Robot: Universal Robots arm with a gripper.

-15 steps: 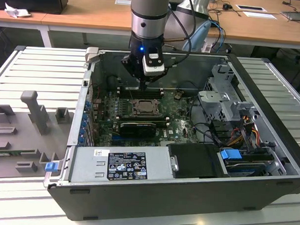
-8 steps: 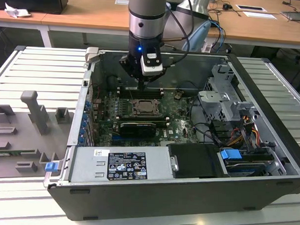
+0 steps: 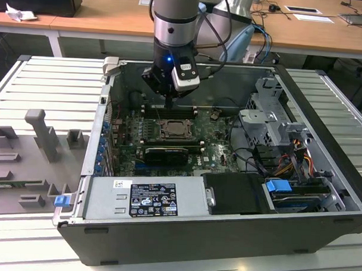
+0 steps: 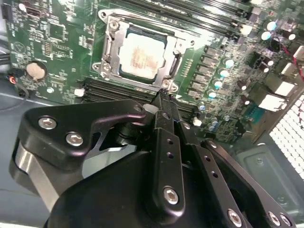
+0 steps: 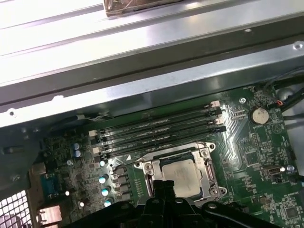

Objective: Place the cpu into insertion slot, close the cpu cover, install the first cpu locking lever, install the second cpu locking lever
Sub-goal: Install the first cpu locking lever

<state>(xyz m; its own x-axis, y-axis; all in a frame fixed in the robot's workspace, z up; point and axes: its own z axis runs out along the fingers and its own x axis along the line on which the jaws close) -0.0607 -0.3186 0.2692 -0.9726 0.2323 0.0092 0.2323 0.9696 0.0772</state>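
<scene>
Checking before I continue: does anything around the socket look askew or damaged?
Nothing stands out. The cpu lies flat and square in the slot, the cover framing it evenly. The gripper hovers beside the socket, shut.

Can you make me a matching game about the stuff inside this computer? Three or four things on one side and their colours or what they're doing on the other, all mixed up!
Things:
1. cpu
2. cpu cover
3. gripper
4. motherboard

States:
A. green, with tiny parts all over
B. black, fingertips together just beside the socket
C. pale square chip sitting in the socket
D. silvery frame lying flat around the chip

Pairs: 1-C, 2-D, 3-B, 4-A
</scene>
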